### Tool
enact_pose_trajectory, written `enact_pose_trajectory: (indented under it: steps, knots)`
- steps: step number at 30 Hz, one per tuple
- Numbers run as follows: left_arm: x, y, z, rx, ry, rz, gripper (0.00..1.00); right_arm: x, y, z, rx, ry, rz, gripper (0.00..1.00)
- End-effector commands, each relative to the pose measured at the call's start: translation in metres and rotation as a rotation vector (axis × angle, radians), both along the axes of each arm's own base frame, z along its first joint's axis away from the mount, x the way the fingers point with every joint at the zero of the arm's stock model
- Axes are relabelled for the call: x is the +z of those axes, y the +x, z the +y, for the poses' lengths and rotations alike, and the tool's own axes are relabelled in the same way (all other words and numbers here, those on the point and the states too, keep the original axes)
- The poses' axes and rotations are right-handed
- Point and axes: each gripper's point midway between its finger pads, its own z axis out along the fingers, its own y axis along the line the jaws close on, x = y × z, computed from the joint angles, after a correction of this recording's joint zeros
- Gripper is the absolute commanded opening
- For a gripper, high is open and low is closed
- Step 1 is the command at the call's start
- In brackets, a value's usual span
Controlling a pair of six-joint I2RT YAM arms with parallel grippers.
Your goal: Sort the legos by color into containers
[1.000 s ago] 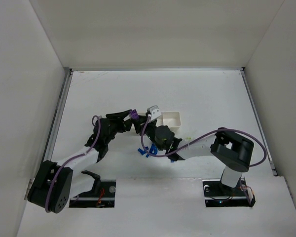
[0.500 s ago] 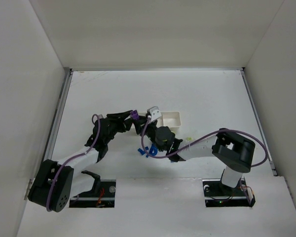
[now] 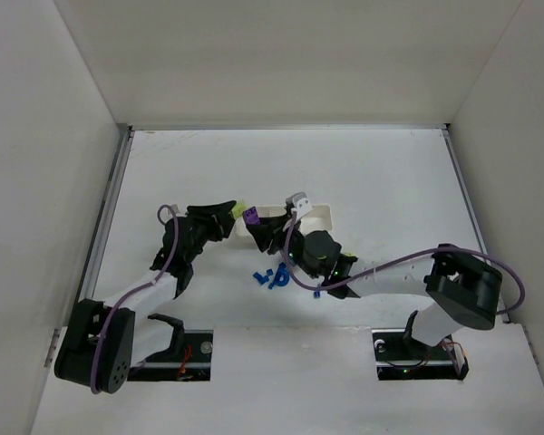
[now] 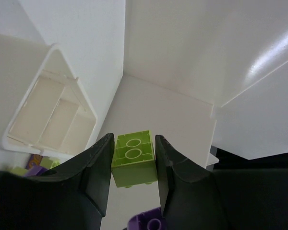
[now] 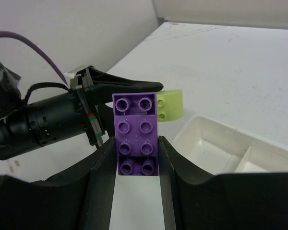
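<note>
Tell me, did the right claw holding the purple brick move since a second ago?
Yes. The right claw, shut on the purple plastic brick, slid slightly right along the white three-compartment tray, uncovering its left end.

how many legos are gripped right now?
2: a yellow-green lego in the left tool, a purple lego in the right tool.

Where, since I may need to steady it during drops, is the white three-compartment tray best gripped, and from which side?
Probably pinch a thin outer wall of the tray from above, one finger inside a compartment, one outside. Its walls stand upright and its top is open, so a wall offers two flat opposing faces.
</note>
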Motion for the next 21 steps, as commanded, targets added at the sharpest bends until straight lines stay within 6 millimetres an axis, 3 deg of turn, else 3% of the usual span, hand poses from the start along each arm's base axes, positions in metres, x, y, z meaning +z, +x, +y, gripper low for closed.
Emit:
enact_pose_trajectory:
  steps: [1, 5, 11, 18, 21]
  knots:
    - [0.009, 0.004, 0.012, 0.038, 0.071, -0.073, 0.04, 0.02, -0.005, -0.004, 0.047, 0.087, 0.02, 0.26]
    - [0.014, 0.006, 0.015, 0.035, 0.107, -0.101, 0.04, 0.026, -0.002, -0.014, 0.039, 0.08, 0.039, 0.26]
    - [0.024, 0.007, 0.007, -0.03, 0.279, -0.181, 0.05, 0.025, 0.019, -0.047, -0.051, -0.015, 0.139, 0.26]
    - [0.022, 0.001, 0.002, -0.083, 0.575, -0.251, 0.06, 0.01, 0.039, -0.077, -0.136, -0.109, 0.213, 0.27]
    - [0.024, -0.003, -0.005, -0.108, 0.678, -0.289, 0.06, -0.009, 0.046, -0.084, -0.163, -0.12, 0.254, 0.27]
